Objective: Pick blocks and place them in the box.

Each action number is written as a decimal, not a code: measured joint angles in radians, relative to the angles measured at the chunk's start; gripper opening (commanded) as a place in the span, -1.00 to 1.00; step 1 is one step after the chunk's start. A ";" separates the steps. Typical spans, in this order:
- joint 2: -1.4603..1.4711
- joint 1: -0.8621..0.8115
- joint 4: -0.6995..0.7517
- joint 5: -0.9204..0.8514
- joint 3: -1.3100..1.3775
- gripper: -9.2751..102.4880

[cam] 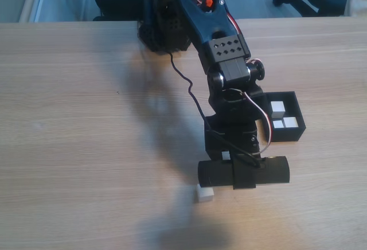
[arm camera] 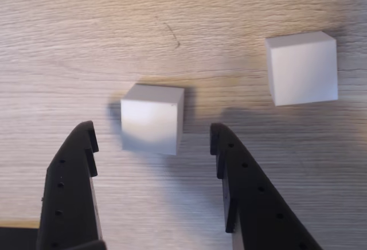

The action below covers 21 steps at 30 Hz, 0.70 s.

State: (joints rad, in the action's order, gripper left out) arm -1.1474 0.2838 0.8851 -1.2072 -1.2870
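Near the front edge of the bench, my pincer (arm camera: 153, 175) is part open with nothing in it, hovering over a white block (arm camera: 152, 118) that sits just ahead of the gap between the jaws. Second block (arm camera: 302, 67) lies apart, up-right in the wrist view. Box (cam: 297, 110) toward the right edge already has three blocks. Approach step for a pick, I'd judge: advance, drop, straddle the cube, then close
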 measured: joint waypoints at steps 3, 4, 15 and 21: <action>0.003 0.002 0.000 0.000 0.000 -0.44; 0.009 0.002 0.000 0.000 0.002 -0.44; 0.083 -0.009 -0.015 0.009 0.055 -0.45; 0.100 -0.011 -0.018 0.009 0.067 -0.54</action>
State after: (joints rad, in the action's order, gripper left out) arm -1.0477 0.2730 0.8667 -1.1980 -1.2195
